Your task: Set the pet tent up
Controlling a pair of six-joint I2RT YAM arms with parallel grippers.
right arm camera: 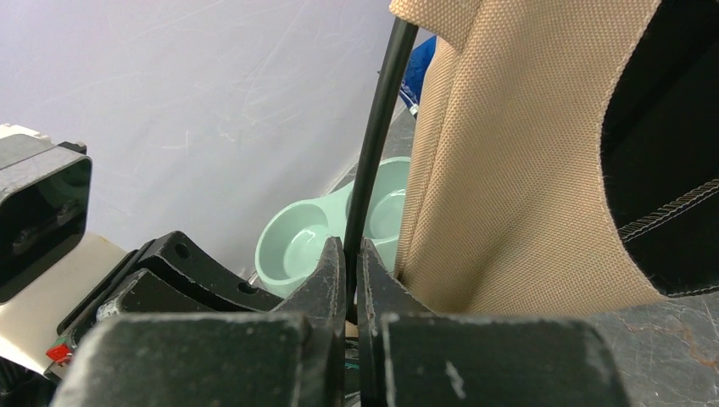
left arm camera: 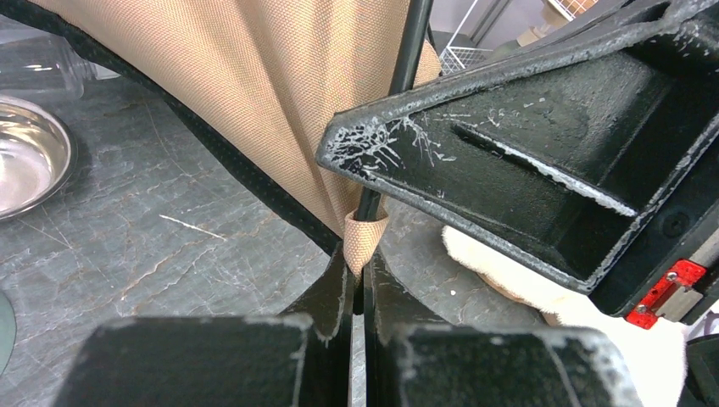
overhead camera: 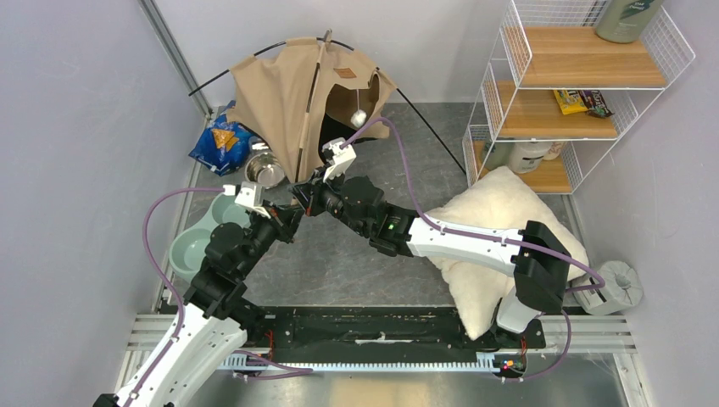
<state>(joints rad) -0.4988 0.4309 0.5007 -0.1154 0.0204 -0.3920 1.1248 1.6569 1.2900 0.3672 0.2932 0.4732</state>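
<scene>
While mint double bowl, steel bowl are sitting left, pet tent is standing at rear centre; left gripper squeezing its corner loop, right gripper clamping its black pole. Wire shelf holding snack packets right. Grey marbled tabletop.

Top view: bright, even, diffuse light from above; sharp thru-out; verticals lean out twd edges.
Shadows: soft, faint on bench; deepest inside pet tent doorway & under pillow.
Glare: mild sheen on steel bowl; pillow near blown white.
Left wrist: tent weave crisp; left claw close to lens, dark, blurred.
Right wrist: right claw underexposed, soft; fabric sharp; wall bg flat, pale; tent interior pure black.
</scene>
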